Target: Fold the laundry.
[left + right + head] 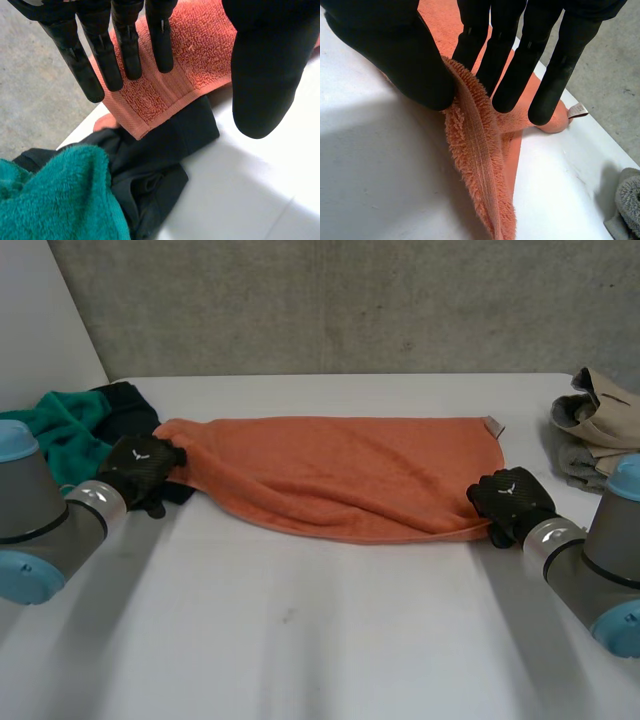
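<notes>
The right robot hand (pixel 510 498) has the thumb closed against straight fingers, pinching a raised fold of the near hem of the orange terry towel (pixel 340 470) at its four o'clock corner. The left robot hand (pixel 140 468) is at the towel's nine o'clock end. Its fingers (pixel 127 55) lie straight and flat on the hemmed corner and its thumb stands off to one side, so it is resting there rather than gripping.

The towel stretches from nine to three across the middle of the white surface (pixel 320 640), already doubled lengthwise, with a small label (pixel 492 425) at its two o'clock corner. It looks soft, limp and light, with a grippy pile. I'd expect it to sag between the holds, so the stitched hems and corners seem the best places to take it.

The left corner overlaps a crumpled black garment (pixel 130 405) beside a teal towel (pixel 60 430) at ten o'clock. Beige and grey clothes (pixel 595 425) lie at two o'clock.
</notes>
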